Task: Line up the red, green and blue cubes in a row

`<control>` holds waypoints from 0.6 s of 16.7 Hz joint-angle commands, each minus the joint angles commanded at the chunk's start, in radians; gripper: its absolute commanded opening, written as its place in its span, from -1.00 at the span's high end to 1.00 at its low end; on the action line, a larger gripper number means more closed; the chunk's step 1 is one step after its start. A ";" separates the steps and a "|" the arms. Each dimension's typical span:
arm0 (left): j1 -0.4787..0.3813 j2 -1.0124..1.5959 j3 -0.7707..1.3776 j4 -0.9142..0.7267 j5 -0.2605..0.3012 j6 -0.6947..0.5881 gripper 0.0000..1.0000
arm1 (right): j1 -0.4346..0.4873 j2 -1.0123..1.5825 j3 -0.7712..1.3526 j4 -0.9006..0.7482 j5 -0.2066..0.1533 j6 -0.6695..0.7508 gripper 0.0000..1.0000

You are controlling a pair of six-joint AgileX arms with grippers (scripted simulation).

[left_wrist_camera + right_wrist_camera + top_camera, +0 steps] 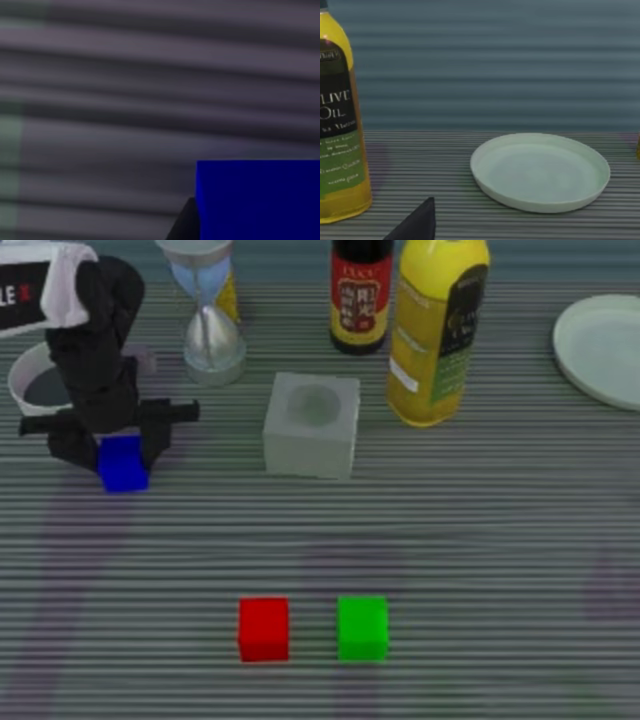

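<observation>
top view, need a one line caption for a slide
Left claw straddles the blue cube at the table's left, red cube and green cube already side by side near the front.

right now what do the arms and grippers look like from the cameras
Only the left arm shows in the top view: bulky matte black segments with a white cover bearing part of a dark and red marking. Its left gripper is black, with a flat crossbar and two blunt fingers. The right arm shows only a black finger tip.

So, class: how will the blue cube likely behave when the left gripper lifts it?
The blue cube looks rigid with flat faces, so it probably won't roll. Its glossy sides may slip between the left gripper fingers.
</observation>
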 joint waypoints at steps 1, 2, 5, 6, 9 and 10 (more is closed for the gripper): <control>0.002 -0.010 0.002 -0.003 -0.002 0.002 1.00 | 0.000 0.000 0.000 0.000 0.000 0.000 -1.00; 0.002 -0.010 0.005 -0.007 -0.002 0.003 1.00 | 0.000 0.000 0.000 0.000 0.000 0.000 -1.00; 0.006 -0.028 0.058 -0.077 -0.002 0.003 1.00 | 0.000 0.000 0.000 0.000 0.000 0.000 -1.00; 0.010 -0.038 0.083 -0.116 -0.002 0.002 1.00 | 0.000 0.000 0.000 0.000 0.000 0.000 -1.00; 0.018 -0.068 0.151 -0.218 -0.003 0.000 1.00 | 0.000 0.000 0.000 0.000 0.000 0.000 -1.00; 0.020 -0.076 0.164 -0.234 -0.003 0.000 1.00 | 0.000 0.000 0.000 0.000 0.000 0.000 -1.00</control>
